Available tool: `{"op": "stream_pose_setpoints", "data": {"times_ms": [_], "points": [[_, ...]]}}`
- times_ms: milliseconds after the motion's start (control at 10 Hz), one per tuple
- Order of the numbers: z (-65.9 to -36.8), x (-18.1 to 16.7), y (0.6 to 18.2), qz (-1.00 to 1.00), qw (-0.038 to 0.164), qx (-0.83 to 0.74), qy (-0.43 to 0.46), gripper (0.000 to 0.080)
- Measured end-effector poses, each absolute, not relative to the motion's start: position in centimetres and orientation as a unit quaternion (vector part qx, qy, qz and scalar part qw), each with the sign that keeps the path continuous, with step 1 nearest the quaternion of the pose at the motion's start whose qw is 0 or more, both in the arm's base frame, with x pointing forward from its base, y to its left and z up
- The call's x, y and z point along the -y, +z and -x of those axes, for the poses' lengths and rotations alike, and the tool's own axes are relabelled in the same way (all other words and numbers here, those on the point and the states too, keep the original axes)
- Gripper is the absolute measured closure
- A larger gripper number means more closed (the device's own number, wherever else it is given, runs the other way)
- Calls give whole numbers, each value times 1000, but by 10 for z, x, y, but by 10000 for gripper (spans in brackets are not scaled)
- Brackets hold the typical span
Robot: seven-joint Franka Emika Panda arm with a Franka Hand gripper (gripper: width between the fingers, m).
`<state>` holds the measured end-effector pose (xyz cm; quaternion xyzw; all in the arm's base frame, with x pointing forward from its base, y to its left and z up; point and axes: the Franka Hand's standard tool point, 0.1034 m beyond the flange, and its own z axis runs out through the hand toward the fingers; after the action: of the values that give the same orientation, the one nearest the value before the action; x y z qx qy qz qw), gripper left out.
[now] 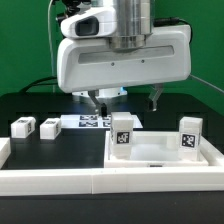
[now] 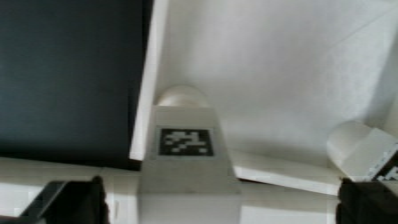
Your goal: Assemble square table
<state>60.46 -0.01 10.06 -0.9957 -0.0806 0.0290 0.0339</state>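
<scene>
Exterior view shows me the tabletop (image 1: 160,160) at that view's right, holding one leg (image 1: 122,133) and a second leg (image 1: 190,136), both upright. Above, the gripper (image 1: 126,100) has jaws spread, empty. Wrist view cuts off its fingertips (image 2: 71,203).

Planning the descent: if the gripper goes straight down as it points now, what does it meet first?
Most likely the upright tagged leg straight beneath the open gripper, though depth is unclear.
</scene>
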Motion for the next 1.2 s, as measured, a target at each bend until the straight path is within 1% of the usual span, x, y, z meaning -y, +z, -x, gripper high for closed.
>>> {"op": "stream_pose_setpoints", "data": {"times_ms": [100, 200, 600, 900, 1200], "points": [[-605, 6, 98, 994, 30, 81, 60, 151], [-603, 7, 97, 993, 32, 79, 84, 151], [-606, 7, 96, 993, 32, 79, 82, 151], [-618, 13, 95, 994, 30, 79, 75, 151], [-618, 16, 93, 993, 31, 86, 76, 151]]}}
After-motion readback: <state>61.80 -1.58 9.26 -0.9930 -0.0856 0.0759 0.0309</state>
